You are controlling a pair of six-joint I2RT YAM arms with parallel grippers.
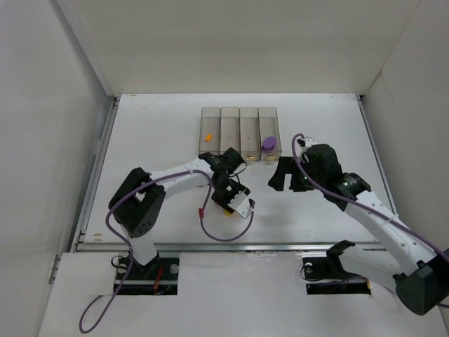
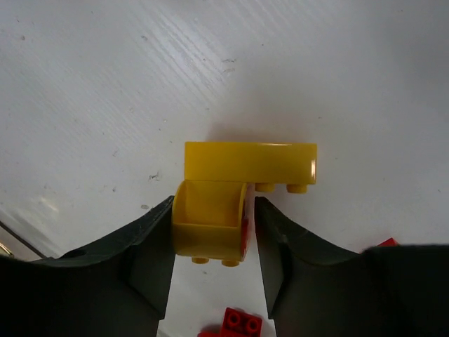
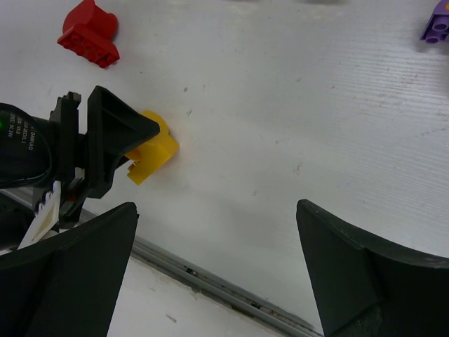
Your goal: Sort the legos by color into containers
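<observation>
Legos (image 3: 89,32) lie on your white worktop (image 1: 154,133), boxed in by white walls (image 1: 42,105), with bins (image 1: 239,133) at its far middle. Right fingers (image 3: 351,260) gape empty. Left fingers (image 2: 151,260) flank a yellow lego (image 2: 231,189); you cannot tell if they pinch it.

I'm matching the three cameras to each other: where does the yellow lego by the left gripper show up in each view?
Top external: yellow lego is a small patch just below centre, under the left gripper.
Left wrist: yellow lego at centre, between the dark fingers.
Right wrist: yellow lego left of centre, on the table.
Shared landmark: the left gripper, right at the lego in all three views.
</observation>
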